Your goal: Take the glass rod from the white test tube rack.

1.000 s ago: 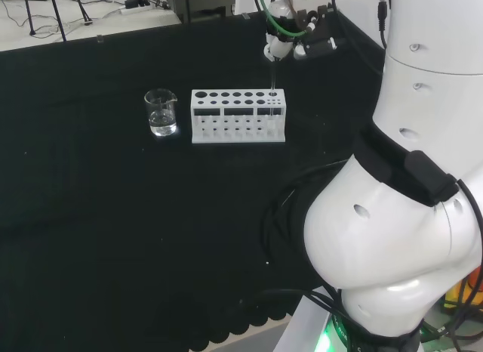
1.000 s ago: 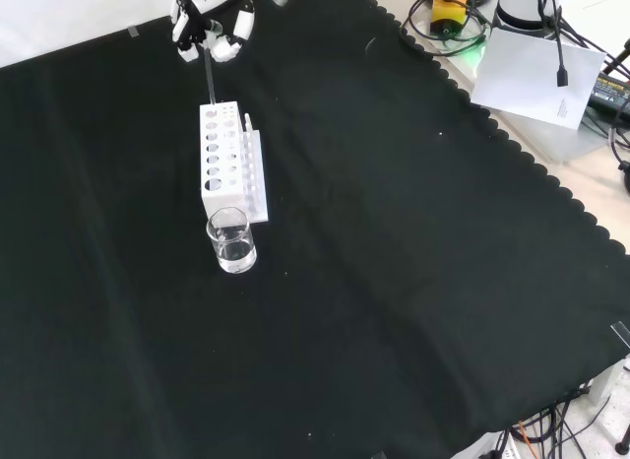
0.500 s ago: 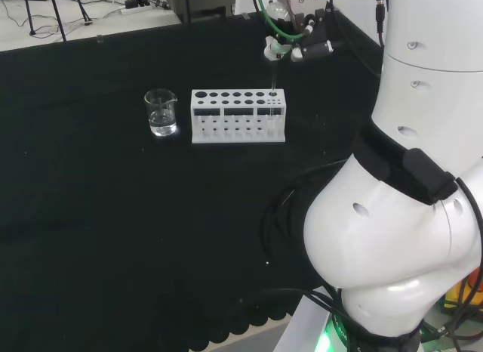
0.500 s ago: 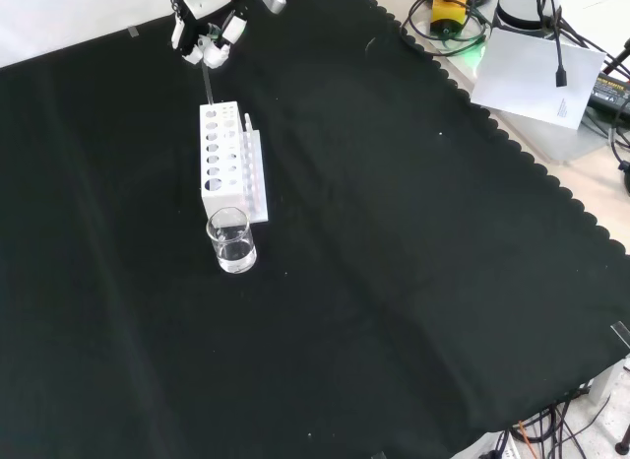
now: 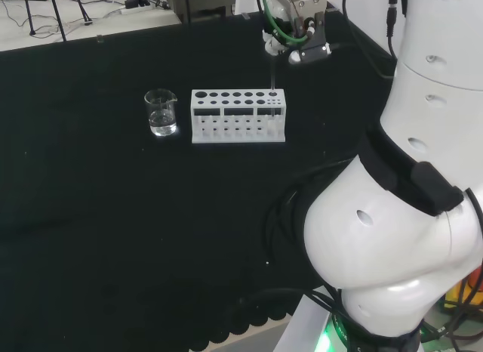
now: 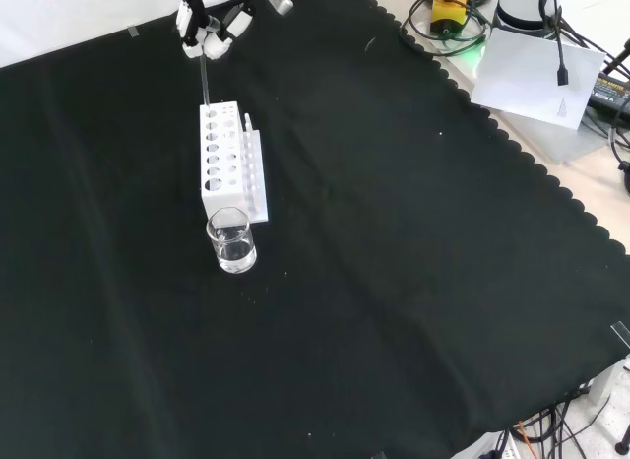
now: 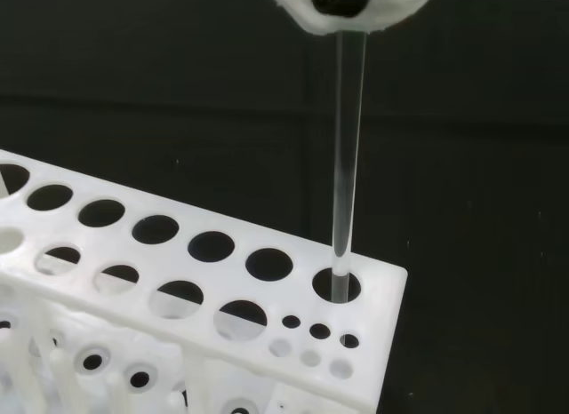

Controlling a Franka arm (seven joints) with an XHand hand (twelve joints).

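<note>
Above the far end of the white test tube rack [image 5: 238, 115], my hand [image 6: 212, 35] hung with its fingers curled in around the top of the glass rod [image 7: 347, 156], pinching it. From the wrist view, my blurred white fingertips [image 7: 342, 7] closed over the rod's upper end, and the rod ran straight down from them, upright, with its lower part down inside the large corner hole at the rack's end. Seen from the head view, my hand [image 5: 290, 36] sat directly over the rack's right end, with the rod [image 5: 272, 74] as a thin line between the two. By the front view, the rod [image 6: 204, 80] dropped from my hand to the rack's [image 6: 228, 162] upper end. A glass beaker [image 6: 231, 240] holding some clear liquid stood just beside the rack's other end, apart from my hand. Everything rested on the black cloth [image 6: 394, 282], whose scalloped edge ran along the front view's right side. Beyond that edge lay a white sheet of paper [image 6: 536, 75] and a tangle of cables [image 6: 448, 21].
</note>
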